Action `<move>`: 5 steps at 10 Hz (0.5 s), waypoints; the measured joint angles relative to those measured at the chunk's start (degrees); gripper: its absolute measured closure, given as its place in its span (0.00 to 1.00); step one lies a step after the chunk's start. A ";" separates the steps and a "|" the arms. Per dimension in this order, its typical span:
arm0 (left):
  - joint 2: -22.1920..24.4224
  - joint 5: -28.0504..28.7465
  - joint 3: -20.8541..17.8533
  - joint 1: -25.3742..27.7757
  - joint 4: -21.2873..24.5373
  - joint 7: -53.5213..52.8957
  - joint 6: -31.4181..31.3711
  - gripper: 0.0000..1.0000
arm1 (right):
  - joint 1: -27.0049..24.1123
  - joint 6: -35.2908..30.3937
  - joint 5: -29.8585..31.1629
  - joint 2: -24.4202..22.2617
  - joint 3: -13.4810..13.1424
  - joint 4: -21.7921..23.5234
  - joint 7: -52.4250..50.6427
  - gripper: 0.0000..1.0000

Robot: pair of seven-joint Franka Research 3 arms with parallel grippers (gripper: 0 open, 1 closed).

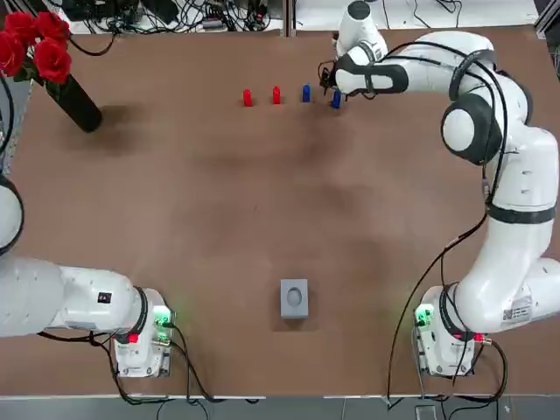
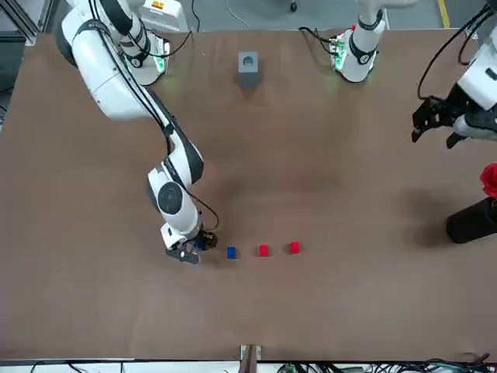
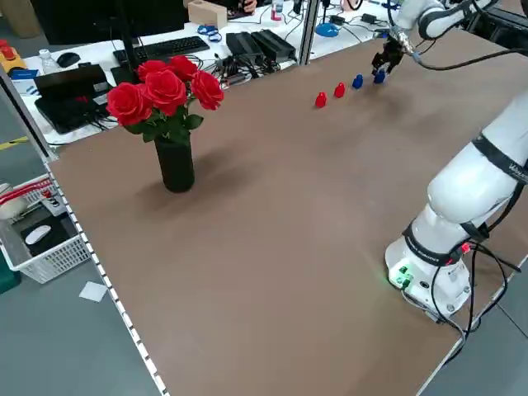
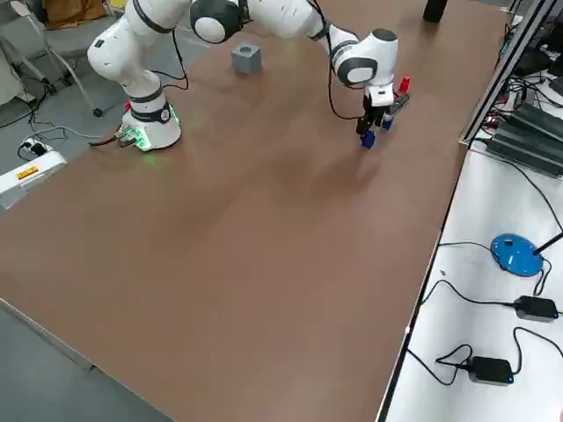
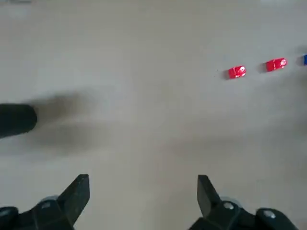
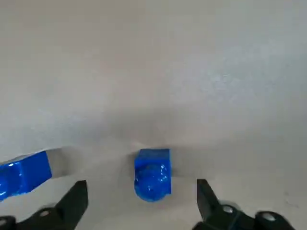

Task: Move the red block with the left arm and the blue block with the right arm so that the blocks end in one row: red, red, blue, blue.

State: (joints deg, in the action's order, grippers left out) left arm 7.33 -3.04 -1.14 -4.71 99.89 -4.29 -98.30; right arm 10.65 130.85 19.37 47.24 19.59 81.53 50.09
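Blue end block (image 6: 152, 172) stands between the released fingers of the right gripper (image 6: 141, 184), on the far side of the table (image 1: 175, 219).
The fingers are on both sides of this block and do not touch it. Beside it, in one row, stand the second blue block (image 1: 306, 93), the inner red block (image 1: 276, 94) and the outer red block (image 1: 248, 97); the end block sits a little nearer to the robot than this line. The left gripper (image 5: 142, 181) hangs over the table near the vase of roses (image 1: 74, 101), its fingers spread and holding nothing.
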 joint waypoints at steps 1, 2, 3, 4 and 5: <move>0.19 0.00 -0.14 0.85 0.00 0.03 0.98 0.01 | -0.24 -1.93 0.03 -2.91 0.04 0.71 -0.03 0.00; 0.16 0.00 -0.17 1.24 0.00 0.15 1.01 0.01 | -0.94 -2.91 0.04 -7.30 0.03 3.06 -0.57 0.00; 0.08 0.00 -0.08 1.23 -0.08 0.25 1.01 0.01 | -2.12 -3.59 0.00 -12.78 -0.13 6.63 -1.99 0.00; -0.29 0.00 0.10 1.21 -0.49 0.28 0.96 0.01 | -3.43 -4.06 -1.72 -19.02 -1.14 10.87 -4.84 0.00; -1.13 0.00 0.22 1.20 -1.64 0.30 0.96 0.01 | -4.07 -5.49 -6.45 -25.20 -4.09 14.48 -10.82 0.00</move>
State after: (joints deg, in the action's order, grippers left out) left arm 6.20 -3.04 -0.91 -3.52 98.25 -3.98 -97.34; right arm 6.59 125.36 12.91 22.04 15.51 96.01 39.27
